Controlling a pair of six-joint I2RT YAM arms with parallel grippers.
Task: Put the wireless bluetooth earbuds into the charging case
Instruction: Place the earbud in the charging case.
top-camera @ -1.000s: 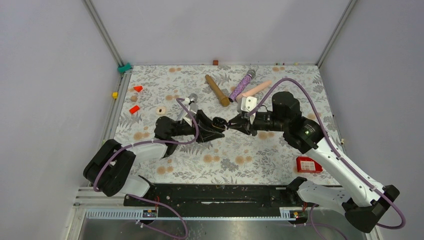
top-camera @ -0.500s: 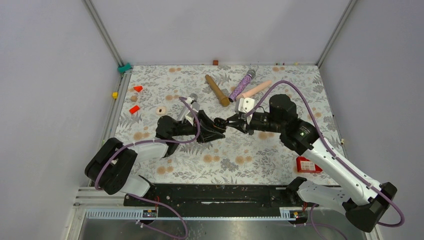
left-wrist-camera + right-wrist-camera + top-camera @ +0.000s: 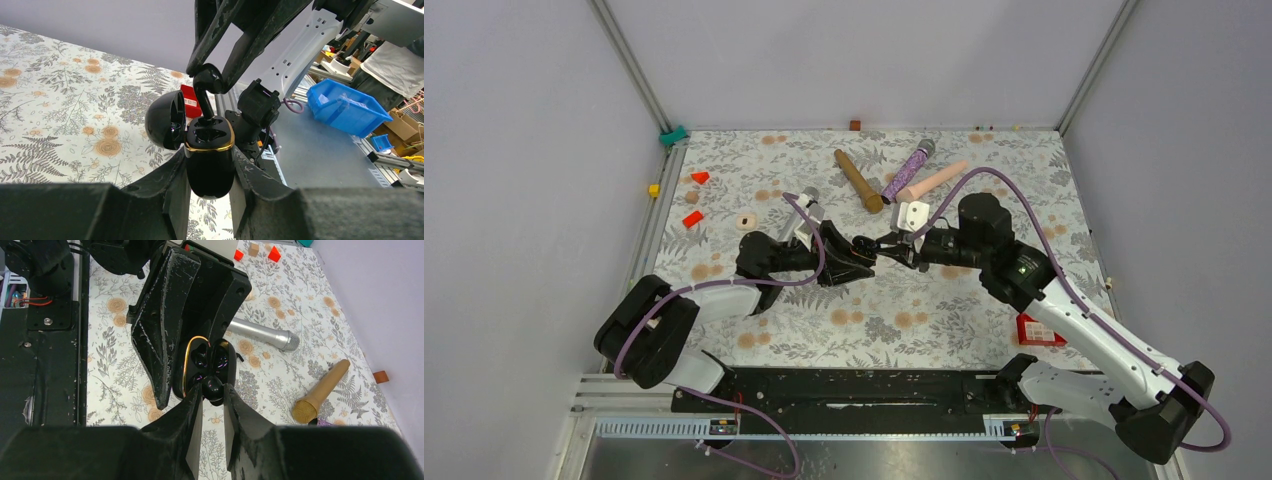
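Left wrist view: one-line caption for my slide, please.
Left gripper clamps the open charging case; right gripper holds an earbud stem-down at one socket.

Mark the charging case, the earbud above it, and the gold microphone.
charging case [image 3: 210,170], left wrist view, glossy black body below the gold rim.
earbud [image 3: 201,100], left wrist view, its stem above the case.
gold microphone [image 3: 327,384], right wrist view, mid handle.

Both arms [image 3: 1079,320] have black joints, white shells, purple cables [image 3: 984,171] and scuffed black fingers [image 3: 165,330].
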